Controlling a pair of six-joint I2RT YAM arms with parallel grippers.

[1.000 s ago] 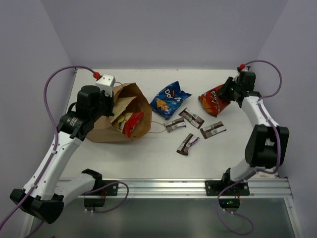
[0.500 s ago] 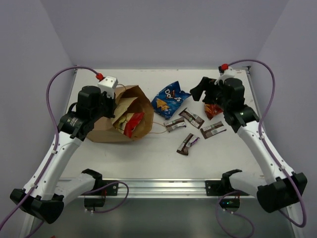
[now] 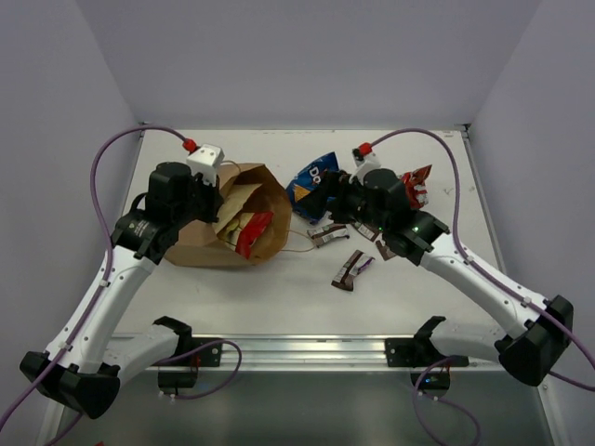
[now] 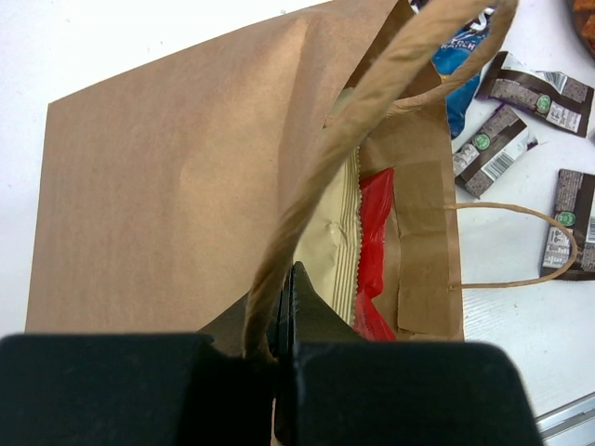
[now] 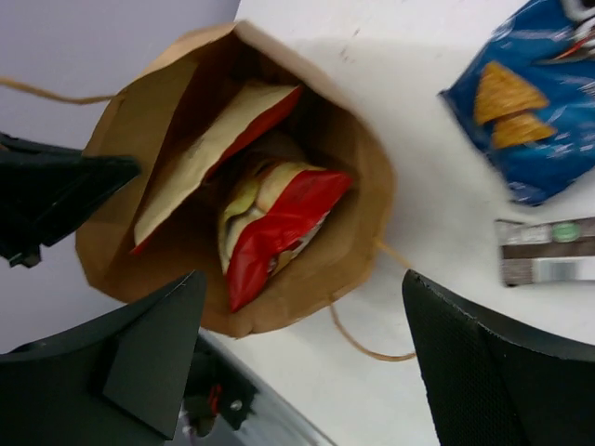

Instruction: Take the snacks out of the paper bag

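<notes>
Two glossy chip bags [image 5: 279, 223] fill the creased kraft paper bag [image 4: 167, 186], its twisted handle [image 4: 390, 79] pinched in the left gripper [image 4: 284, 283]; the right gripper [image 5: 316, 353] gapes wide before its mouth.

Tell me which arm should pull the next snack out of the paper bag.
Right. The right gripper is open and faces the paper bag mouth, red chip bag straight ahead. The left gripper is shut on the twine handle.
</notes>
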